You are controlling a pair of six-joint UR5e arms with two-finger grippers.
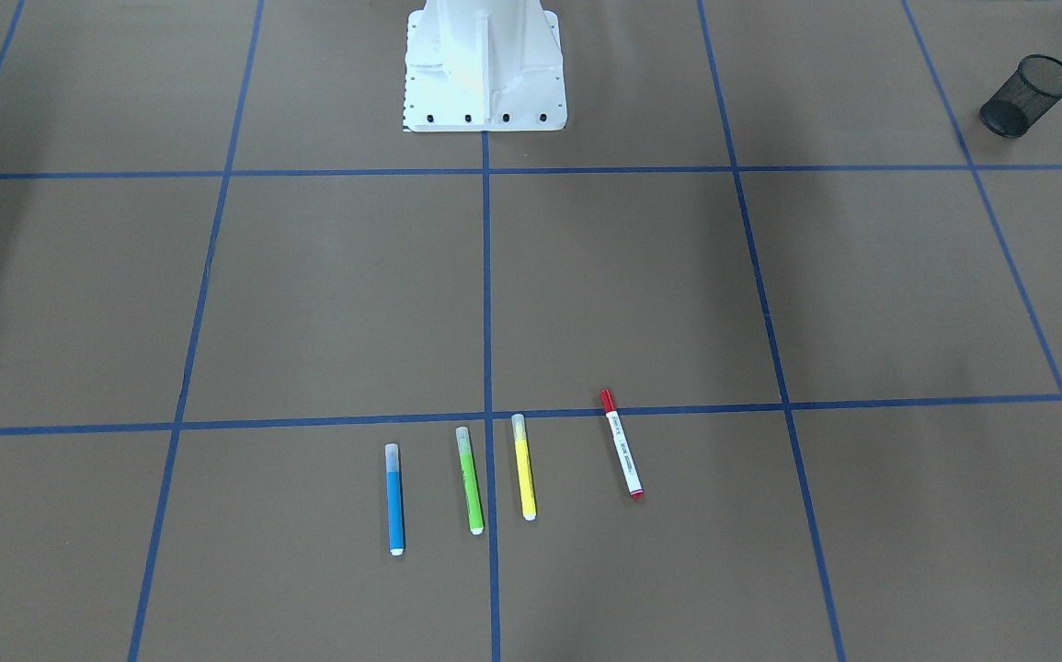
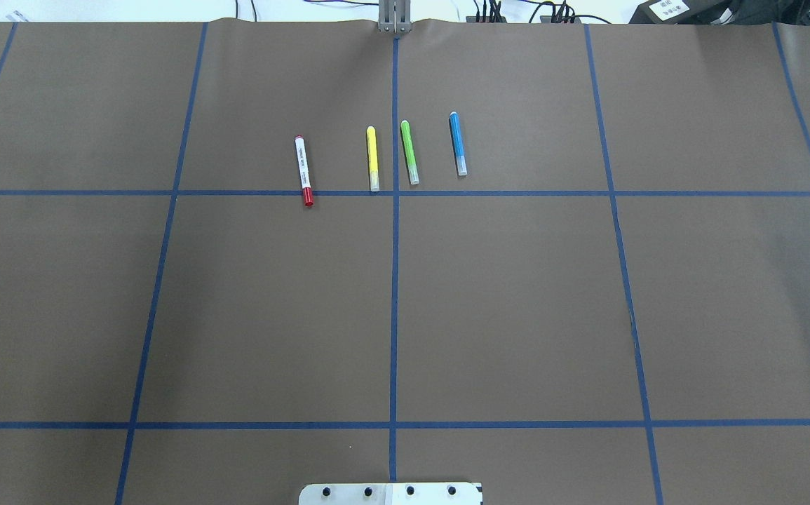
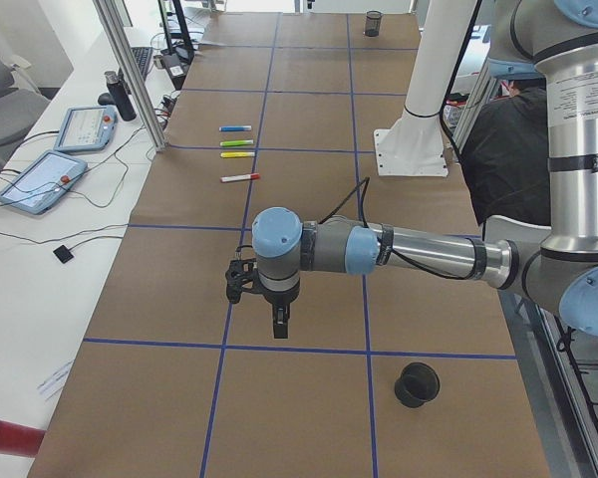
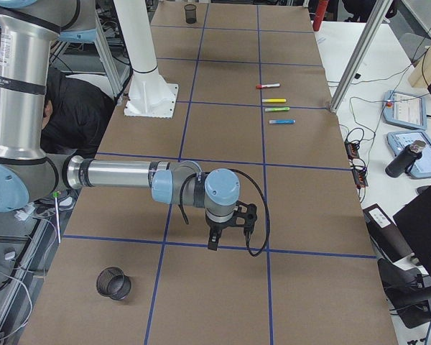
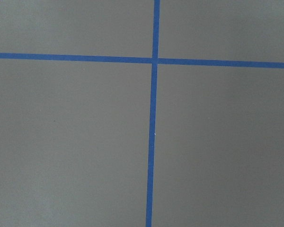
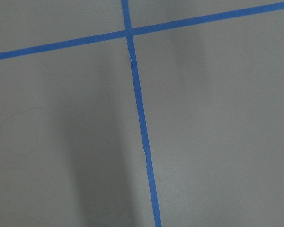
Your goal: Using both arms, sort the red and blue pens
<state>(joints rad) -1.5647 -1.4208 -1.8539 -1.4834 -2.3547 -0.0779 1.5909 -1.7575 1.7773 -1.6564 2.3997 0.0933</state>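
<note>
The red pen (image 1: 621,443) has a white barrel with print and a red cap, and lies across a blue tape line on the brown table. The blue pen (image 1: 394,501) lies at the other end of the same row. In the overhead view the red pen (image 2: 304,170) is left of centre and the blue pen (image 2: 457,142) right of centre. My left gripper (image 3: 279,327) hangs over bare table far from the pens, and so does my right gripper (image 4: 213,243). I cannot tell whether either is open or shut. Both wrist views show only table and tape.
A green marker (image 1: 470,480) and a yellow marker (image 1: 523,466) lie between the two pens. A black mesh cup (image 1: 1027,95) stands on my left side, another mesh cup (image 4: 113,282) on my right. The white robot base (image 1: 485,64) sits mid-table. A person in dark clothes (image 3: 498,139) sits behind the base.
</note>
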